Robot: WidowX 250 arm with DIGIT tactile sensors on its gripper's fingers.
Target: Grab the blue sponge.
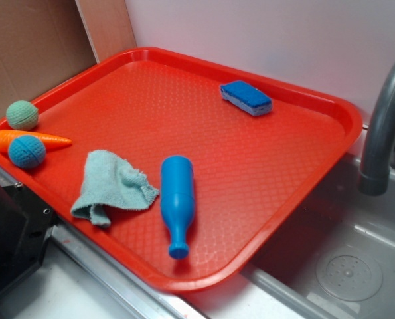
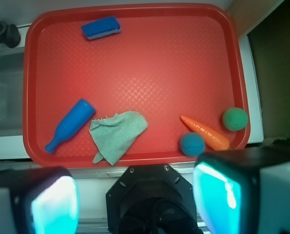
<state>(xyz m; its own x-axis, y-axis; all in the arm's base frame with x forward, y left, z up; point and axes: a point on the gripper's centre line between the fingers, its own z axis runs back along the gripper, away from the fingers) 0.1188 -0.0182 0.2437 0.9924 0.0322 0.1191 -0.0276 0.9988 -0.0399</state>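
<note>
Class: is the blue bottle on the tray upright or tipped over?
Tipped over. The blue bottle lies lengthwise on the red tray, its neck pointing at the near rim.

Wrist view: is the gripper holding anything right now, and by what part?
Nothing is held. The gripper is open with empty space between its fingers, and the blue sponge lies untouched at the tray's far side.

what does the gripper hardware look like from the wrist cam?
The gripper shows two blocky fingers along the bottom edge, dark-edged with pale grey outer sides and glossy faces reflecting cyan. Between them sits a black, roughly octagonal housing with small screws. No cables or markings are discernible.
</note>
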